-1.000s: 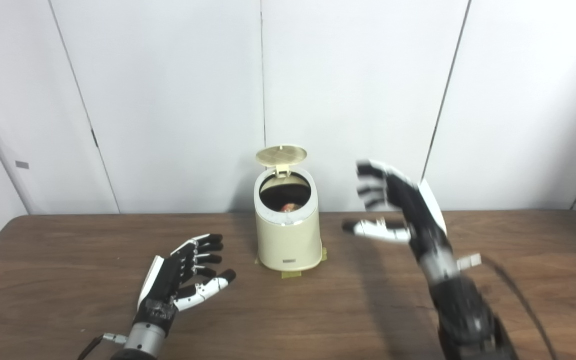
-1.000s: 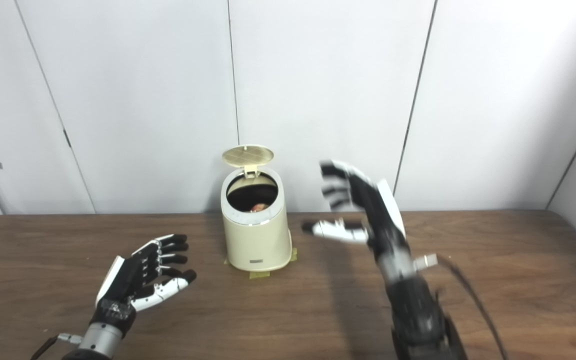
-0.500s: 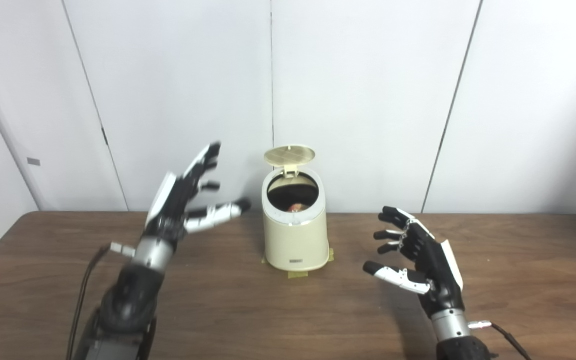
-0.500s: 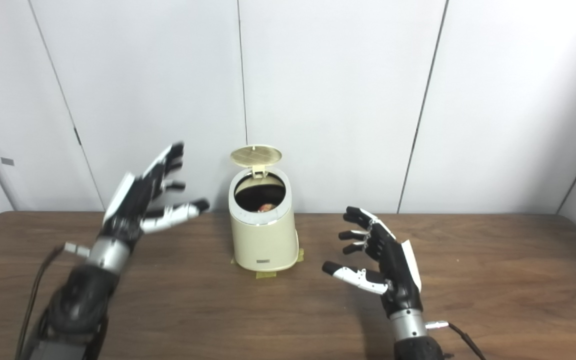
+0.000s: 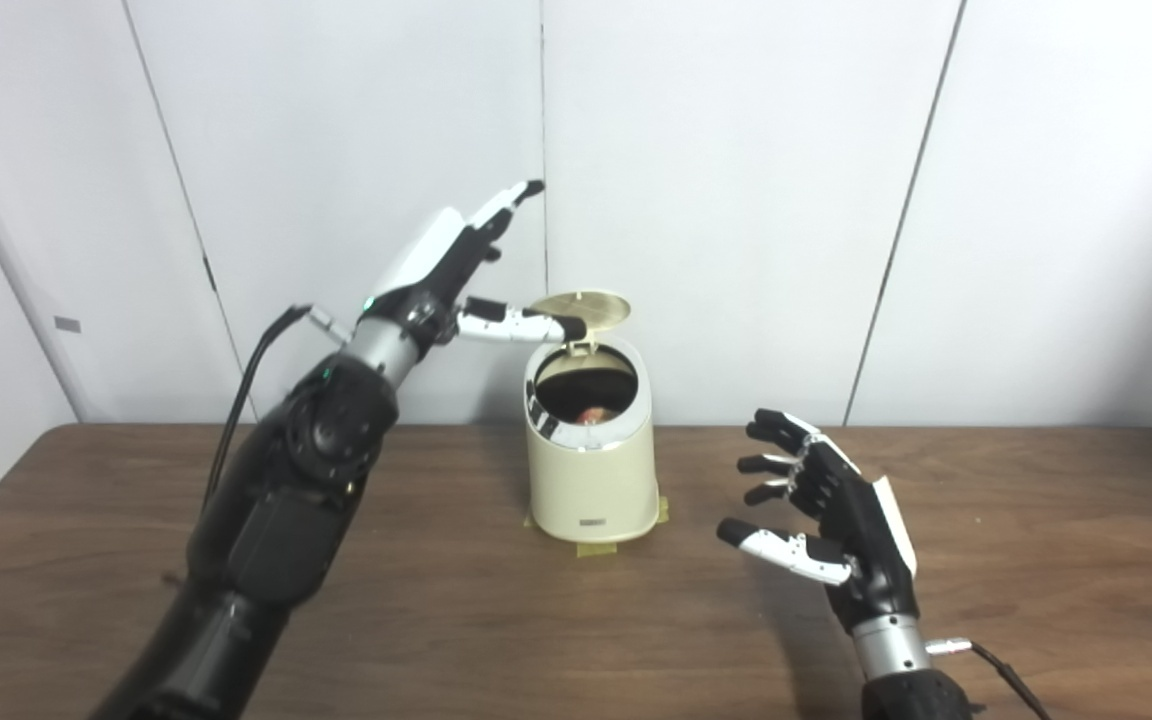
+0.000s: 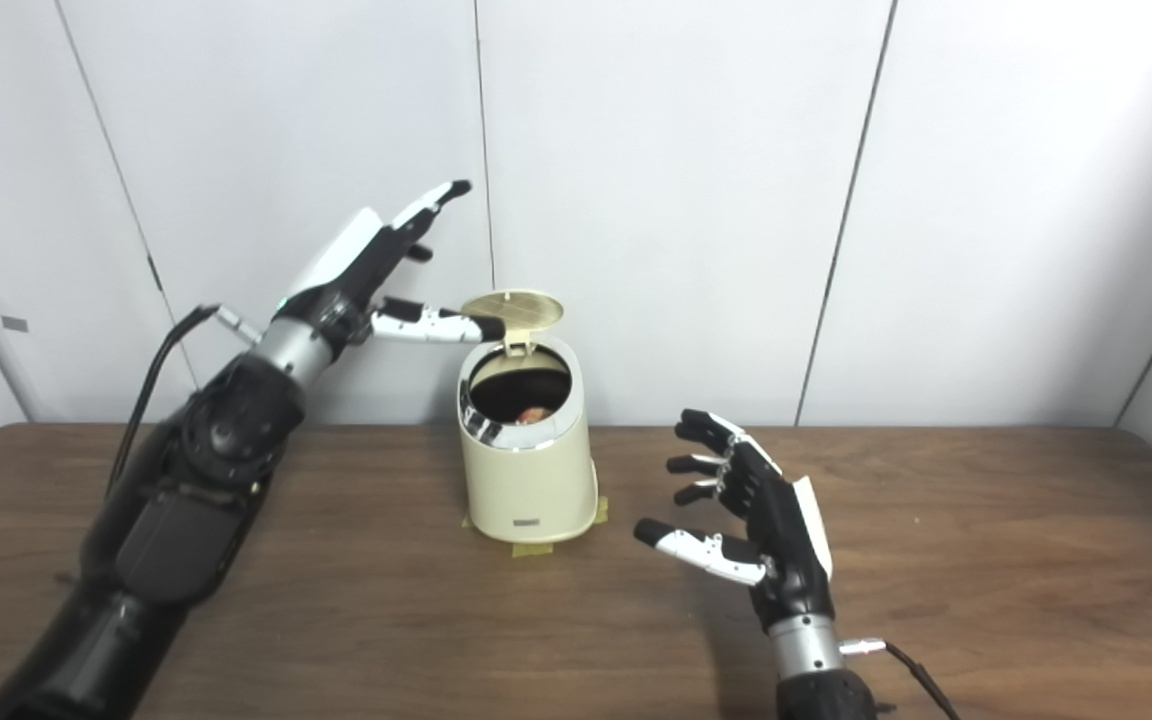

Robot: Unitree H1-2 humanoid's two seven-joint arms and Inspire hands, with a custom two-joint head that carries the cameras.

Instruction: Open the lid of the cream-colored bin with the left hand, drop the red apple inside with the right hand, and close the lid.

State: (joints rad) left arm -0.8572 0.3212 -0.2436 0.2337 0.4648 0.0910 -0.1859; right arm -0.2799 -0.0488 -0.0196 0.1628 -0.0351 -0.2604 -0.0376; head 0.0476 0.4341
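Thumb of the left hand reaches the near left edge of the lid, which stands raised on its hinge over the cream-colored bin; if the tip really touches the lid I cannot tell. The other fingers are spread wide and point up above the lid, holding nothing. Half a second ago this hand was lower, left of the bin and apart from the lid; now it is up at the lid's height. The right hand, right of the bin above the table, is partly open and empty, almost where it was before. The red apple lies inside the bin, only a small reddish part showing in the dark opening. Yellow tape shows under the bin's base.
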